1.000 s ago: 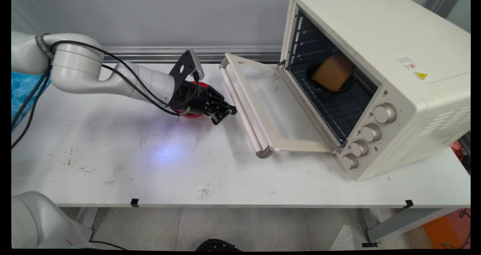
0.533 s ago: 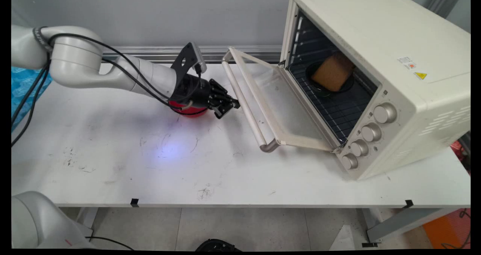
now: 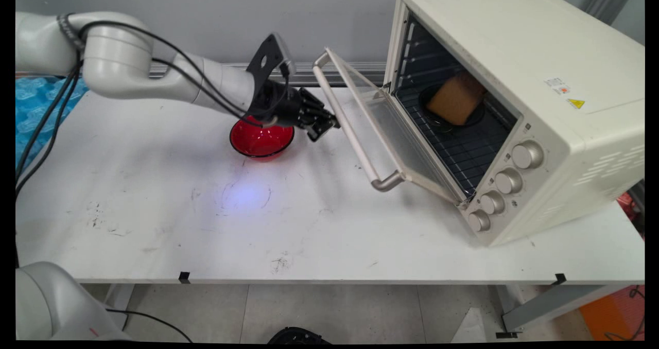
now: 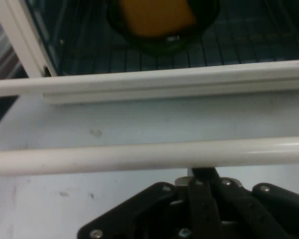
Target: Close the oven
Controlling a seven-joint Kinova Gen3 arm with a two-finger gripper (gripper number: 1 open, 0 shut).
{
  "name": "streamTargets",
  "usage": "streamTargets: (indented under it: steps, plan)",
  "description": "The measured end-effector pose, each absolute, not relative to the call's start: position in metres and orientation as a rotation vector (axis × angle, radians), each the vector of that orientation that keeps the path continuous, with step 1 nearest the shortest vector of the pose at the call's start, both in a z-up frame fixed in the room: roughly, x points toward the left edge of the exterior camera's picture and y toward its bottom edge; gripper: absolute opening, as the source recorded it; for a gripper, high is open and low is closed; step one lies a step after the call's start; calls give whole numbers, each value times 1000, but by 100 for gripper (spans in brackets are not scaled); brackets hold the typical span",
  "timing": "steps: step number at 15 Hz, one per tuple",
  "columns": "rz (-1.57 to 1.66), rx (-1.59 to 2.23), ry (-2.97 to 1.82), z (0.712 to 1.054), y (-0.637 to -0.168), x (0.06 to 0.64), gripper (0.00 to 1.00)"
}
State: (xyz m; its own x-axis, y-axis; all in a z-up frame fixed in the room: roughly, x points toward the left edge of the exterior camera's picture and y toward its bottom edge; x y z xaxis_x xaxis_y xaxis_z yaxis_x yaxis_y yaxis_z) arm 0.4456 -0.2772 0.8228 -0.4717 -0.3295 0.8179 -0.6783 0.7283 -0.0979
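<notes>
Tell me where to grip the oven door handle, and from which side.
Grip the handle mid-span, probably, clear of its two end brackets. Come from the table's open left side, where the gripper already sits: the door is half raised, tilted, and the bar stands off it with a gap behind for a finger.

The cream toaster oven (image 3: 520,97) stands at the surface's right, its glass door (image 3: 383,127) half-raised, handle bar (image 3: 350,127) just beside the gripper (image 3: 322,127). A brown bread slice (image 3: 455,99) rests inside on a dark dish (image 3: 437,117).
</notes>
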Motion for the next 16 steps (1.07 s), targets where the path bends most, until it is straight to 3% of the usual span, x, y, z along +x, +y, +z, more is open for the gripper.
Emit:
streamTargets:
  steps: [9, 16]
  plan:
    - [581, 715, -2054, 850, -327, 427, 0]
    - [568, 733, -2093, 855, -340, 427, 0]
